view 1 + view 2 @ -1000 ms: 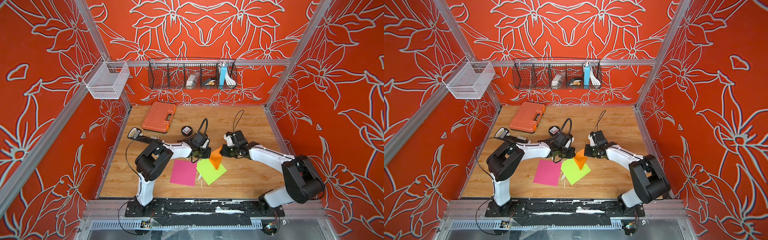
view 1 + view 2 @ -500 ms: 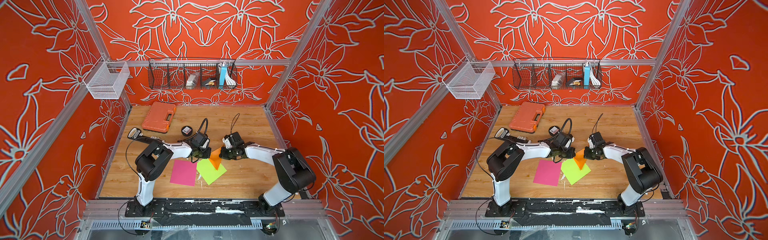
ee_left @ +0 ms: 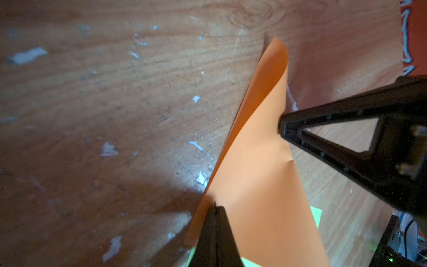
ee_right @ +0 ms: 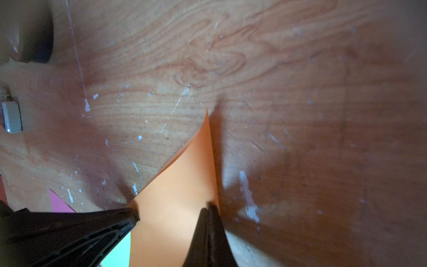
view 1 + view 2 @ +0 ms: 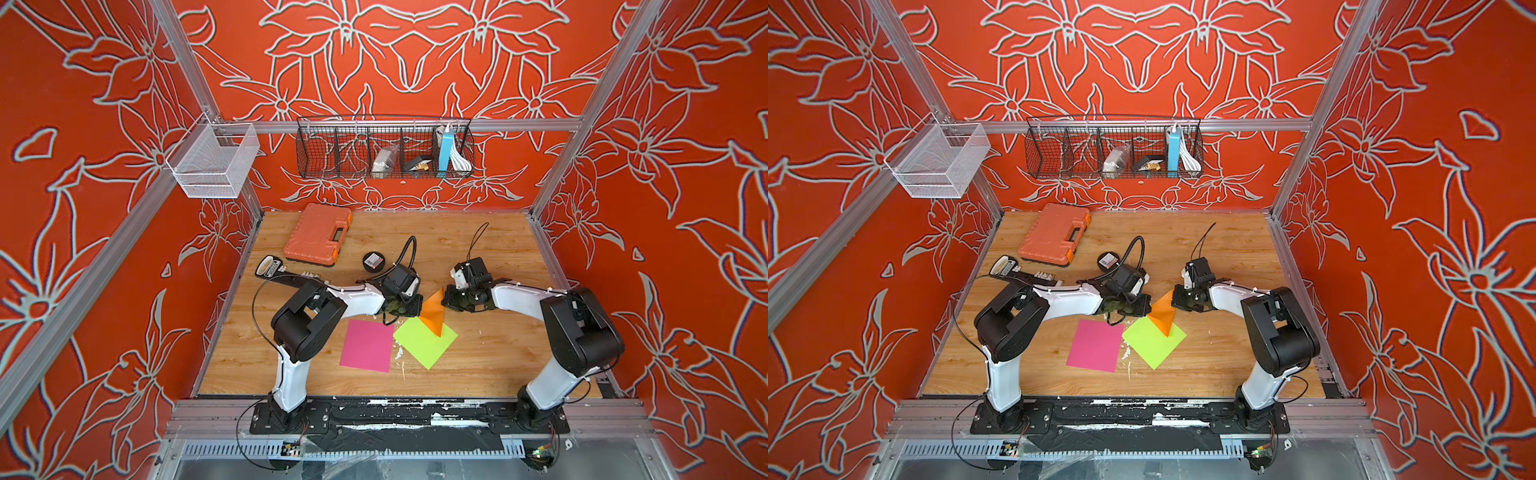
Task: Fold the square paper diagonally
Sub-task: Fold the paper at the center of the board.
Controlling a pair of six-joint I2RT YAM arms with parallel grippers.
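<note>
Orange paper (image 5: pixel 433 311) held up off the surface (image 5: pixel 478 249), bowed, lower tip over green sheet (image 5: pixel 424 345). Left hand (image 5: pixel 417 308) and right hand (image 5: pixel 446 300) both pinched tight on it. Looks about halfway: corners not yet together, 0 crease pressed.

Both top views: high, far from orange paper (image 5: pixel 432 311), looking down over it. Wrist views: close to orange paper from opposite sides, facing tabletop (image 3: pixel 115 92). All four share it.
</note>
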